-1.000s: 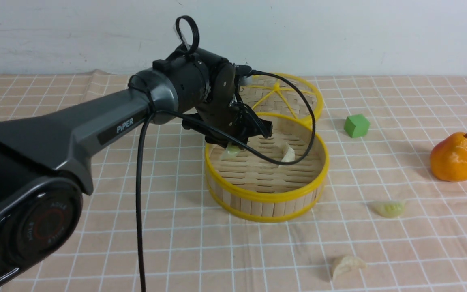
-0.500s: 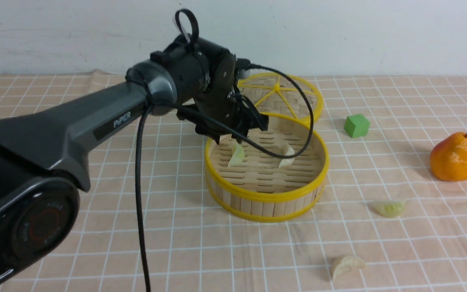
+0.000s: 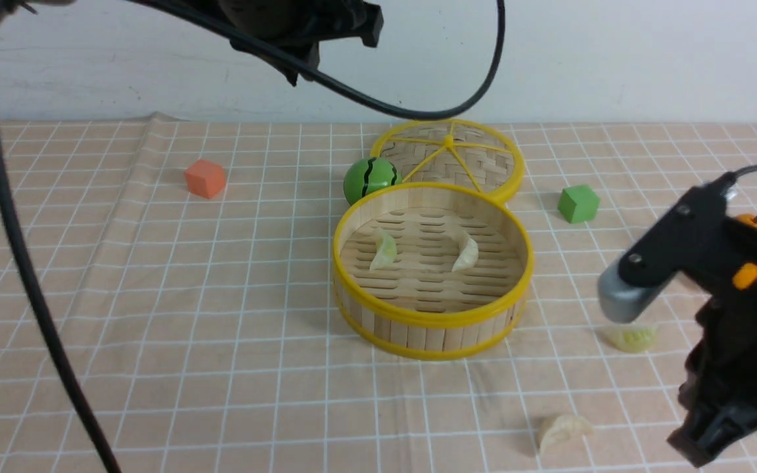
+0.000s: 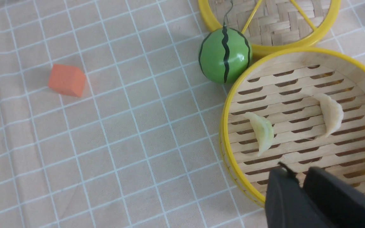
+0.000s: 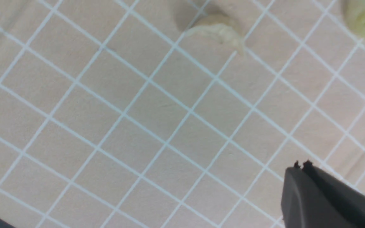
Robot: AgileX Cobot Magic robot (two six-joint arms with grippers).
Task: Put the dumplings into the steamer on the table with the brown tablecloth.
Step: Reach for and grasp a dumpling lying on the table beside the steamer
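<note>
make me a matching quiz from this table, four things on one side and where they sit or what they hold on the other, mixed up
Things:
1. orange cube
2. watermelon ball
3. green cube
4. steamer

Descriptions:
a. holds two dumplings
b. beside the woven lid, at the steamer's far rim
c. alone on the cloth, to the robot's left of the steamer
d. on the cloth, to the robot's right of the steamer

Pairs: 1-c, 2-b, 3-d, 4-a
</note>
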